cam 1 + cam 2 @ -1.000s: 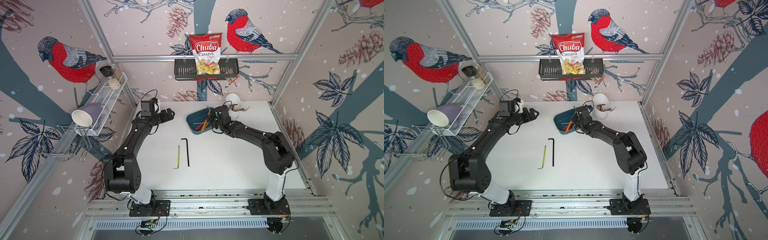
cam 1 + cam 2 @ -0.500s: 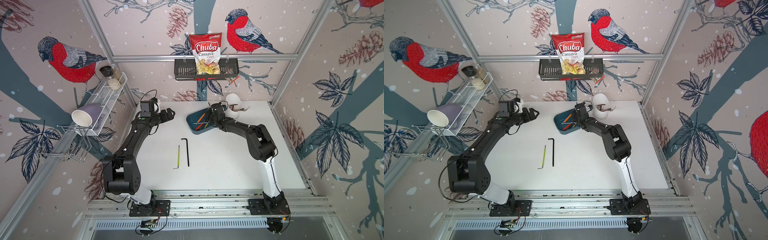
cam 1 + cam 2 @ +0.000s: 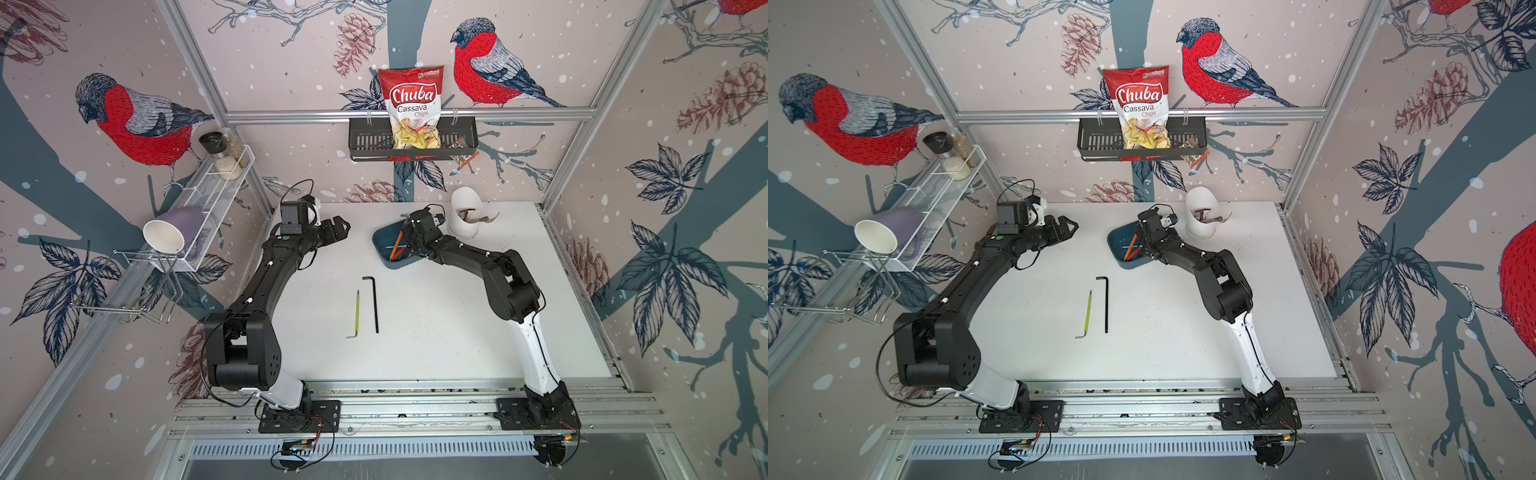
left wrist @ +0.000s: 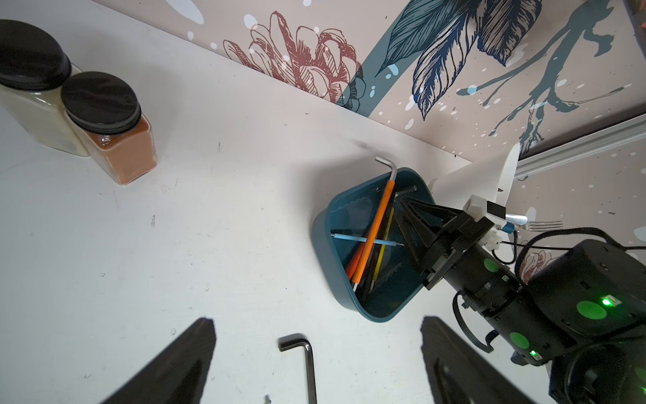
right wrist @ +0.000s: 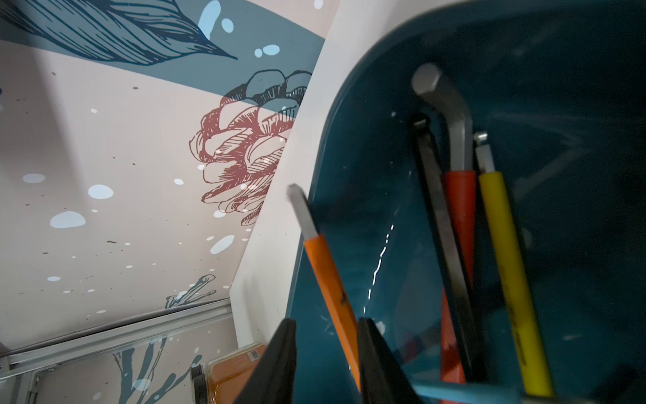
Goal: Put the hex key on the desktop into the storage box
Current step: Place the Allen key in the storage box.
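Now the right gripper (image 5: pixel 328 320), slightly parted, straddles an orange key (image 5: pixel 328 280) over the storage box (image 3: pixel 377 243) (back edge of the desktop (image 3: pixel 457 332)); the left gripper (image 3: pixel 343 227) is wide, empty. Mid-desktop, the black hex key (image 3: pixel 376 305) looks stiff, thin, slippery: pinch its long shank.

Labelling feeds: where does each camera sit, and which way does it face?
Top views: overhead, looking down on the desktop; left arm and right arm whole.
Left wrist: over the desktop, facing the storage box; left gripper shows.
Right wrist: at the box's rim, facing hex keys; right gripper shows.
Shared: all show the storage box.
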### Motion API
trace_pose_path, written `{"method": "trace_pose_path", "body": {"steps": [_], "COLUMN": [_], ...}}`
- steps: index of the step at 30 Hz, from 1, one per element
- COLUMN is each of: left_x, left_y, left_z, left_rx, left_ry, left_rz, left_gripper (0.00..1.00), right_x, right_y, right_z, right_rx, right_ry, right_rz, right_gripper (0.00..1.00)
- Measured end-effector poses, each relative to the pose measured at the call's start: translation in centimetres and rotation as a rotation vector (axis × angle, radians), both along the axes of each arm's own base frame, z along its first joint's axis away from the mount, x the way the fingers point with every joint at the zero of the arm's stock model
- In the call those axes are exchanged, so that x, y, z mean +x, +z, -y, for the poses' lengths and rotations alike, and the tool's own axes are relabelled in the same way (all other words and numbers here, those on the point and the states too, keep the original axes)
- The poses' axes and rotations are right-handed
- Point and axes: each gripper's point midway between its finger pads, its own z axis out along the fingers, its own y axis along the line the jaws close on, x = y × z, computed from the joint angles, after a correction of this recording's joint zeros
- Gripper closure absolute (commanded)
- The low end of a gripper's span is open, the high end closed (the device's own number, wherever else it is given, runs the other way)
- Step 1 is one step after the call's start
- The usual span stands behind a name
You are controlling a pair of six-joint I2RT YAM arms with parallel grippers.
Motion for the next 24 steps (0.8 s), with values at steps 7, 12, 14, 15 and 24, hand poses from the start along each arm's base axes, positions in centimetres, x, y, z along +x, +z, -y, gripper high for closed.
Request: {"method": "trace_pose_path", "body": {"steps": [7, 12, 14, 15, 24], "left_x": [-0.1, 0.0, 0.0, 0.0, 0.1], "left_y": [0.0, -0.4, -0.4, -0.4, -1.4], "left_z": [0.0, -0.1, -0.1, -0.2, -0.2], "left_rx": [0.001, 0.006, 0.012, 0.012, 0.014], "left_ry": [0.001, 0.001, 0.0, 0.001, 0.002], "left_rz": [0.0, -0.009, -0.006, -0.006, -0.03], "left_gripper": [0.05, 0.05, 0.04, 0.05, 0.05], "right_x": [-1.0, -2.1, -2.9, -3.2, -5.3], "right_y": [1.4, 5.9, 7.5, 8.3, 9.1], "right_z": [1.1, 1.5, 1.8, 2.0, 2.1], "right_rx": [-0.03, -0.081, -0.123, -0.152, -0.459], "right_ry": [0.005, 0.023, 0.03, 0.032, 0.164], "right_rz": [0.001, 0.081, 0.111, 0.13, 0.158], "right_gripper": [0.48, 0.47, 0.47, 0.47, 0.5]}}
